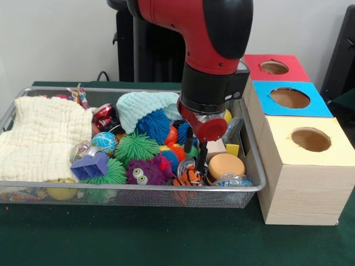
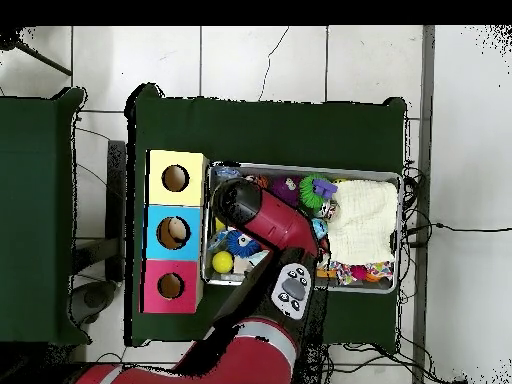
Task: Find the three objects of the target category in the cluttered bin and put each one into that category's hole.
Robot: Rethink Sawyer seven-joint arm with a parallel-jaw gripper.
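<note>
My gripper (image 1: 195,148) is lowered into the right half of the wire bin (image 1: 133,190), and its two black fingers (image 1: 202,155) stand apart with nothing clearly between them. Around them lie an orange spiky ball (image 1: 176,151), a tiger toy (image 1: 188,177), an orange disc (image 1: 224,165) and a wooden block (image 1: 216,146). Right of the bin stand three boxes with round holes: yellow (image 1: 310,139), blue (image 1: 289,98) and red (image 1: 275,67). In the overhead view the arm (image 2: 265,220) hides the gripper.
A cream cloth (image 1: 41,138) fills the bin's left side. A mint crinkled cloth (image 1: 141,105), blue (image 1: 154,124) and green (image 1: 136,147) spiky balls, a purple monster ball (image 1: 145,172), a purple block (image 1: 91,166) and a small globe (image 1: 104,142) crowd the middle.
</note>
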